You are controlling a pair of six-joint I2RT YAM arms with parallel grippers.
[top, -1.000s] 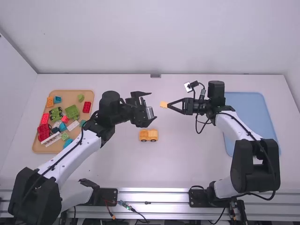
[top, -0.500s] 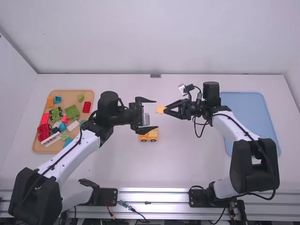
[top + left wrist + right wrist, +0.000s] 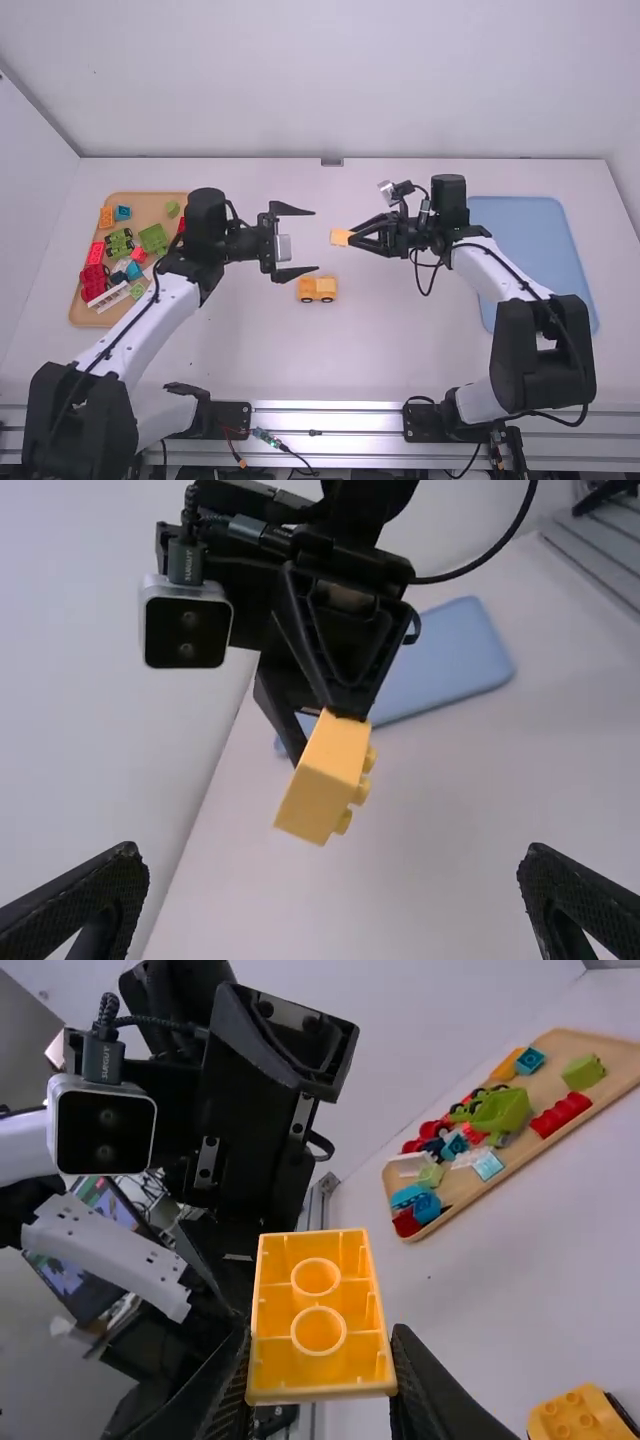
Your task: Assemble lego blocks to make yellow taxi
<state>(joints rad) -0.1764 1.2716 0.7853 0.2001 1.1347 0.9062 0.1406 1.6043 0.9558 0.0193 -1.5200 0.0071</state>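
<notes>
The likeliest trouble is a bad handover: the yellow block (image 3: 341, 237) is pinched in the right gripper (image 3: 354, 239), held aloft on the far side of the wheeled base (image 3: 317, 289), and only its outer part is free to grab. The left gripper (image 3: 314, 241), also beyond the wheeled base and slightly to its left, faces it with fingers spread wide and empty. Should those close off-centre, they could twist the block loose and drop it towards the wheeled base. Its hollow underside is turned towards the right wrist camera, so without turning it to face down, the studs probably won't mate. The left gripper's nearer finger also reaches high over the wheeled base and might nudge it if lowered carelessly. A wooden tray (image 3: 150, 207) of coloured bricks (image 3: 154, 239) lies well left of the wheeled base, a blue tray (image 3: 535, 250) well right.
</notes>
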